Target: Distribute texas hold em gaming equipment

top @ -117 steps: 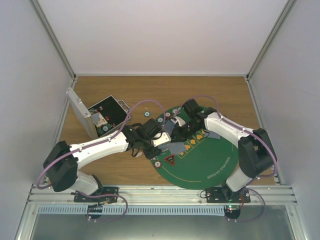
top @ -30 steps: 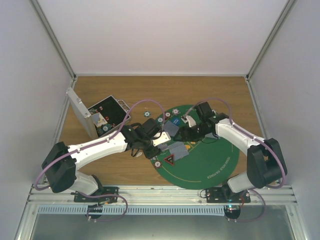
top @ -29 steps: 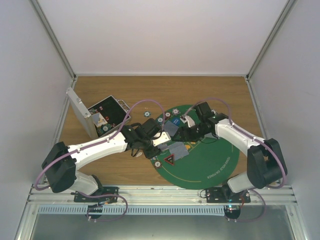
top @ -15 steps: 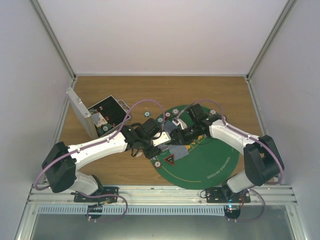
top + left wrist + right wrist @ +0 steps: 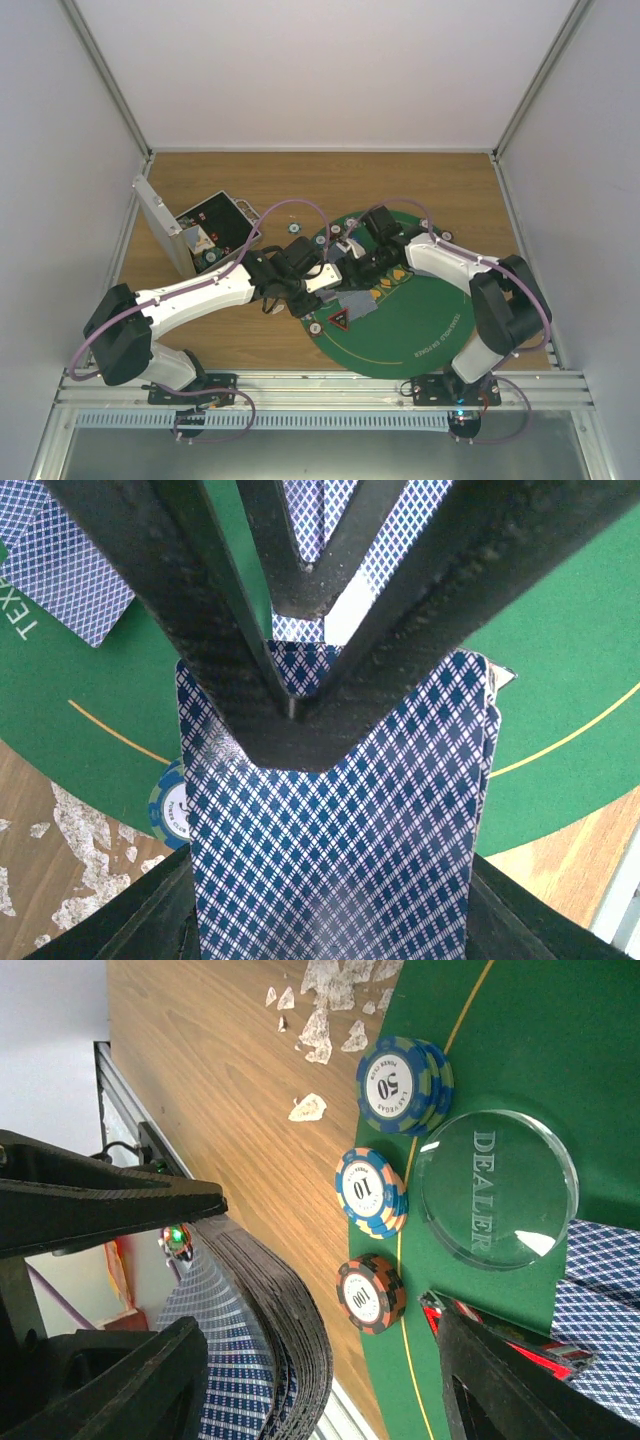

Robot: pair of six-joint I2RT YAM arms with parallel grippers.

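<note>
My left gripper is shut on a deck of blue-diamond-backed playing cards, held on edge over the left rim of the green mat. My right gripper stands open at the deck's free end. Its black fingers straddle the top edge, and the bowed card stack lies between its pads. Dealt cards lie face down on the mat by a red-triangle token. Chips marked 50, 10 and 100 sit at the mat's edge beside a clear dealer button.
The round green felt mat covers the table's right half. An open silver case stands at the back left. Loose chips lie on the wood behind the arms. Orange markers sit on the mat under the right arm.
My right gripper has opened at the deck's end. The left arm and the deck have stayed put.
</note>
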